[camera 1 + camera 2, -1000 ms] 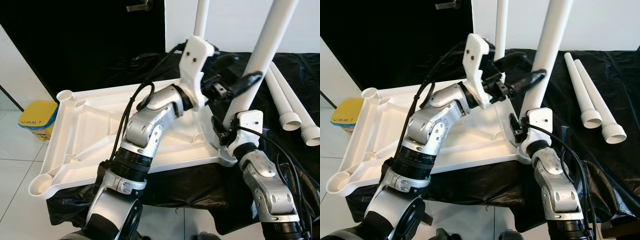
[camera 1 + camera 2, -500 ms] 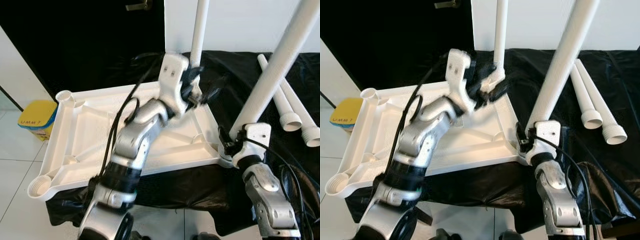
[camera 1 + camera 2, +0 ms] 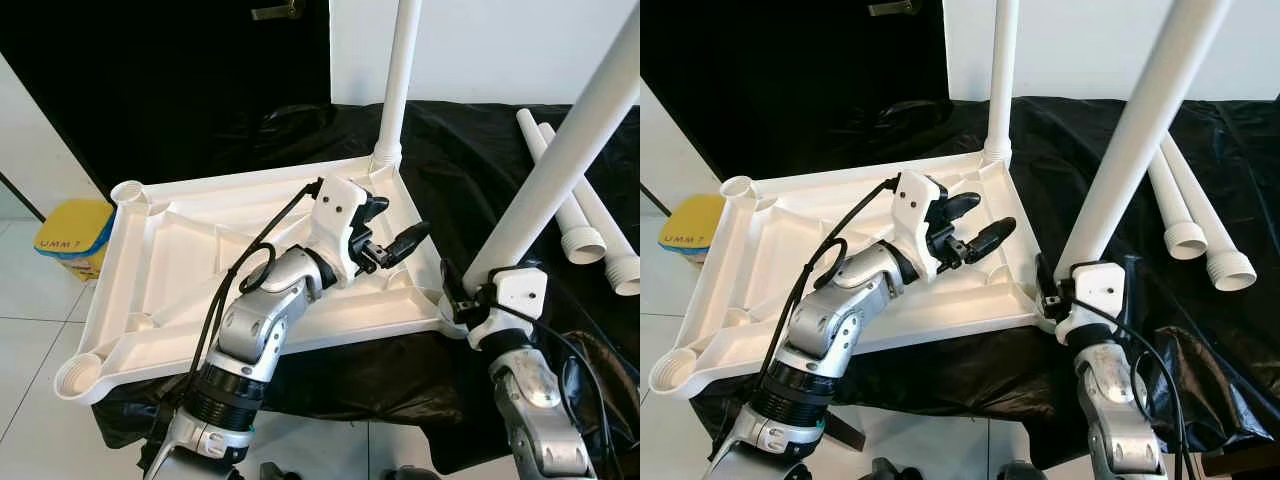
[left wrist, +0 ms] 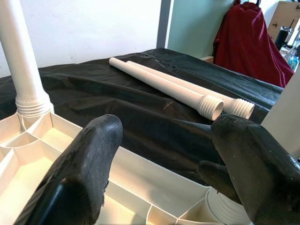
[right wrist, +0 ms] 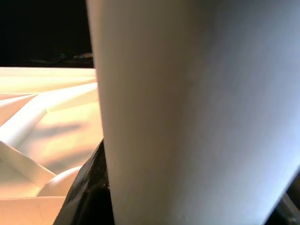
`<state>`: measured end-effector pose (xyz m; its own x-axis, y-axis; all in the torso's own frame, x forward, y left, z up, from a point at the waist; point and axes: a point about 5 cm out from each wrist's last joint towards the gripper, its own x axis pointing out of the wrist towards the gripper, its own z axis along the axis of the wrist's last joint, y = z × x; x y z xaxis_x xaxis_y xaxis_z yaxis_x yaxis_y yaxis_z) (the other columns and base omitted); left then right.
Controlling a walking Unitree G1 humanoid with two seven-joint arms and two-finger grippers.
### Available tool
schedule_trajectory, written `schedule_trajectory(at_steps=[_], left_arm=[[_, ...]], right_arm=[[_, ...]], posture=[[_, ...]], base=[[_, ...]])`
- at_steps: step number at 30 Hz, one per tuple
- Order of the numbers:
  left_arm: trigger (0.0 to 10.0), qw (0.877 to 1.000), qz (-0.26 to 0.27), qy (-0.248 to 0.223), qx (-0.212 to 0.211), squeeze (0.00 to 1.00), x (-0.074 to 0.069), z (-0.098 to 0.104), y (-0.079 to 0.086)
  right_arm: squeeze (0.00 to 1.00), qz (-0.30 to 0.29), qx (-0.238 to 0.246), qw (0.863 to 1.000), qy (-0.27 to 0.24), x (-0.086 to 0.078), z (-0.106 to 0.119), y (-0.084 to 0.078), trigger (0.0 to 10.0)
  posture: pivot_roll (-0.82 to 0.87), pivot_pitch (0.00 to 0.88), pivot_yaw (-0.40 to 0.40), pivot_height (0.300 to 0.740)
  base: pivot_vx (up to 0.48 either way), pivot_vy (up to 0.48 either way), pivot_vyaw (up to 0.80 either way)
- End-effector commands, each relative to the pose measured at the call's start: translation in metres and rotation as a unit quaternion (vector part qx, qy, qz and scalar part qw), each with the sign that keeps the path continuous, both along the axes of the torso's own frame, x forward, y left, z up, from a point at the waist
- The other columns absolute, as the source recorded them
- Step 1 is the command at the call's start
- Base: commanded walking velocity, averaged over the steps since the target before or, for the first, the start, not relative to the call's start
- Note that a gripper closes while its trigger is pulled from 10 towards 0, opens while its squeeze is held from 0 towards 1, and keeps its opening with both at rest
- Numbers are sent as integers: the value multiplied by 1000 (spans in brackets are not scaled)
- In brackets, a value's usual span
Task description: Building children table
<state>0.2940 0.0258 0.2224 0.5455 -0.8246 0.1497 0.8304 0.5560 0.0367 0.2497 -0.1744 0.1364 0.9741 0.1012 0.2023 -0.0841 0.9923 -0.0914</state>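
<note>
The left claw (image 3: pixel 970 226) hovers spread wide and empty over the upturned white tabletop (image 3: pixel 180 260), its two black fingers (image 4: pixel 84 178) apart with nothing between them. Just beyond it, at the tabletop's far corner, one white leg (image 3: pixel 400 80) stands upright, screwed into its socket. To this claw's right, at the near right corner of the tabletop, the right claw (image 3: pixel 462 298) is closed around the base of a second white leg (image 3: pixel 565 160), which leans up and to the right; the right wrist view shows that leg pressed close against a dark finger (image 5: pixel 91 187). Further right of the right claw, well apart from the tabletop, two loose legs (image 3: pixel 580 215) lie side by side with their threaded ends toward the robot. On the far side of the left claw, the tabletop's two left corner sockets (image 3: pixel 130 190) stand open. All of this rests on a desk draped in black plastic sheeting (image 3: pixel 1200 330), creased and glossy. Beneath it is white tiled floor (image 3: pixel 30 340), with a yellow container (image 3: pixel 75 235) standing left of the tabletop. Behind are a black door (image 3: pixel 180 70) with a metal handle and a white wall (image 3: pixel 480 45). The left wrist view shows a dark red garment (image 4: pixel 246 40) hanging in the background beyond the loose legs.
</note>
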Motion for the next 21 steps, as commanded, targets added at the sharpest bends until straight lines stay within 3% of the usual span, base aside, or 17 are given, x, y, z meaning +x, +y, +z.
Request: schedule_trajectory(at_steps=[1,4,12,21], left_arm=[[10000,999,-46,-2,10,0,-7,-1,-3],[10000,999,-43,-3,12,0,-8,-1,-1],[10000,999,-42,-4,15,0,-9,0,1],[10000,999,-39,-10,16,0,-10,4,1]], right_arm=[[0,6,-19,999,50,-6,-25,0,10000],[0,19,-39,997,57,-8,-34,1,10000],[0,20,-26,997,71,-8,-40,0,10000],[0,12,37,992,120,-2,-48,-2,10000]], posture=[[-239,112,76,740],[-236,112,82,740],[-235,112,87,740],[-232,117,82,740]], base=[[0,0,0],[0,0,0],[0,0,0],[0,0,0]])
